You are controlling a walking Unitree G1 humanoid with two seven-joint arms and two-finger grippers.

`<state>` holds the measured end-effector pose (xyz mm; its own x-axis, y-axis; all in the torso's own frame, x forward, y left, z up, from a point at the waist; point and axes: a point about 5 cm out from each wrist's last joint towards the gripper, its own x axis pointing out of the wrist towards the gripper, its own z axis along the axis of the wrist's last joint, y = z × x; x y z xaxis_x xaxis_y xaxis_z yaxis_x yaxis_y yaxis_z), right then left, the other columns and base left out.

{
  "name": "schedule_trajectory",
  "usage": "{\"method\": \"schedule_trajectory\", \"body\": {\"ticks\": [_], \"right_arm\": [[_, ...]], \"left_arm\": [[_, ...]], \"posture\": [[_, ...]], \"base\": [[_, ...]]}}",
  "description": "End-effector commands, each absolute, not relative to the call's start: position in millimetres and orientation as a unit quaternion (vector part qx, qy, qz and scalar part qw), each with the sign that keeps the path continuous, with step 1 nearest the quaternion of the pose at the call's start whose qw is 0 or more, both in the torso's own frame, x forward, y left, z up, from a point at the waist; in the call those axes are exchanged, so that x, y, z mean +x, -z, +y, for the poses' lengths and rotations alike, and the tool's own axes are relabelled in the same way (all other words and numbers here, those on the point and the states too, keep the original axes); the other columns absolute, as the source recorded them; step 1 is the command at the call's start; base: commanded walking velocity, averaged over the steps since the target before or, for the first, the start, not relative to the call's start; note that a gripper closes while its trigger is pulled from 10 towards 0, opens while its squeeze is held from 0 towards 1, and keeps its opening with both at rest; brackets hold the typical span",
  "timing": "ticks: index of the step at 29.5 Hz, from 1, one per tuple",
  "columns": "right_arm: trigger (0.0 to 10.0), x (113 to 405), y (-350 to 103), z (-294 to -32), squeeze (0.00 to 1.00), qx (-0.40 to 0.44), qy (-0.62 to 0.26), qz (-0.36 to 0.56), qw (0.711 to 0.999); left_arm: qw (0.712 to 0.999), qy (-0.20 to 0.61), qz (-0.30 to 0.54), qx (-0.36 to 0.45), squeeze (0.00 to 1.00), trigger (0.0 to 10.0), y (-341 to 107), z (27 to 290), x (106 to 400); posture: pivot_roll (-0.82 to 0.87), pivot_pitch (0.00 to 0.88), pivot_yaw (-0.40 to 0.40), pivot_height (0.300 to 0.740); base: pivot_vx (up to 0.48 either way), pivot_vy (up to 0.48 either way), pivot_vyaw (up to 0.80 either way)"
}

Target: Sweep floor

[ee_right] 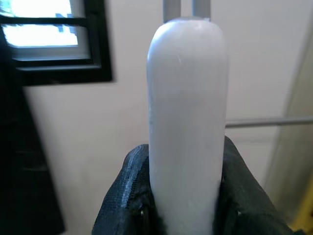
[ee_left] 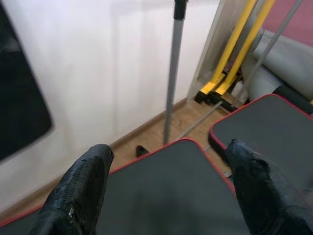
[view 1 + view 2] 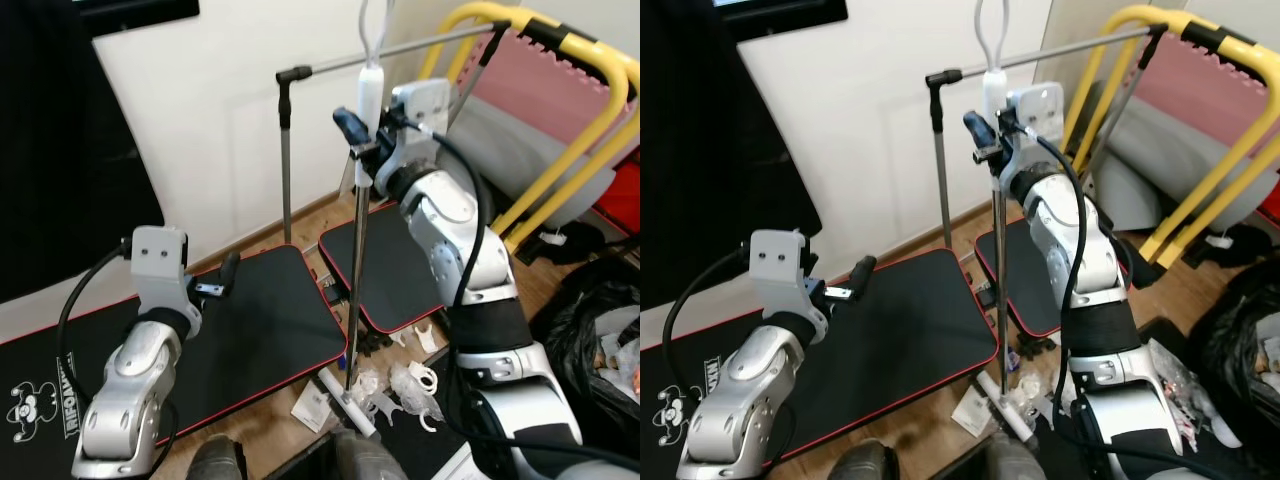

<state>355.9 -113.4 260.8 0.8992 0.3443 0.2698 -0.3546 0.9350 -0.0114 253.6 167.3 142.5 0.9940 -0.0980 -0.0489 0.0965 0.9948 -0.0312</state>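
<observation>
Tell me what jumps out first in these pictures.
The right gripper is shut on the white broom handle, held upright, its head among scattered white litter on the wood floor. The open left gripper hovers above a black red-edged top.

Setting: room in a home, used for exercise and storage. Wooden floor (image 3: 300, 215) meets a plain cream wall (image 3: 230, 110) with a low skirting board. Two black tops with red edging (image 3: 270, 330) stand side by side above the floor. A yellow tube frame (image 3: 585, 120) with pink and grey padding leans in the corner. A black rubbish bag (image 3: 590, 330) sits nearby; plastic scraps (image 3: 405, 385) litter the boards. Dark-framed window (image 1: 58, 44) in the wall.
</observation>
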Motion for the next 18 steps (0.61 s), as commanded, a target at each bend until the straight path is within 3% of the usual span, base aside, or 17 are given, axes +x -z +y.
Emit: {"method": "schedule_trajectory", "body": {"ticks": [1,18], "right_arm": [[10.0,355,-268,-120,0.0,0.012,-0.162,-0.153,0.975],[10.0,370,-291,-138,0.0,0.056,-0.107,-0.217,0.969]], "left_arm": [[0.997,0.066,0.037,-0.021,0.0,10.0,-139,165,250],[0.996,0.078,0.04,-0.028,0.0,10.0,-148,168,232]], "posture": [[-0.06,0.204,-0.159,0.74],[-0.04,0.284,-0.155,0.74]], "base": [[0.0,0.0,0.0],[0.0,0.0,0.0]]}}
